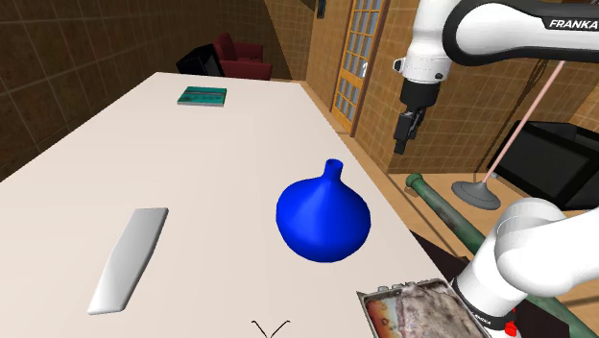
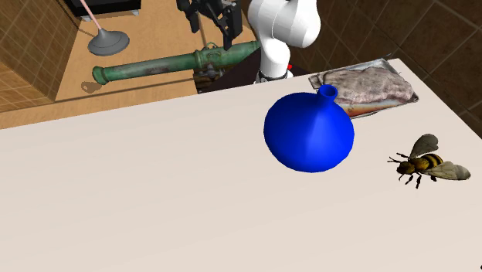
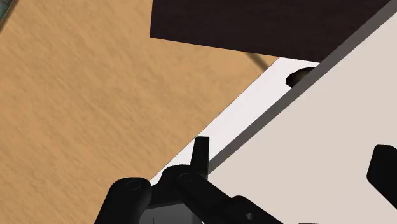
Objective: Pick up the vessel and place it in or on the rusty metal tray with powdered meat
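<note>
From the shoulder camera, the blue vessel (image 1: 322,223) stands on the white table (image 1: 192,173), near the rusty tray (image 1: 376,315). The gripper (image 1: 403,144) hangs beyond the table's edge. The second exterior view adds a bee (image 2: 425,164) beside the vessel. At the wrist, the fingers (image 3: 200,153) stand apart, empty.

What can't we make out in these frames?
Tray: shoulder view, cut off by the bottom edge.
Blue vessel: inside unseen in both exterior views; the neck opening is too small.
Teal flat item at the far end of the table: shoulder view, too small to identify.
</note>
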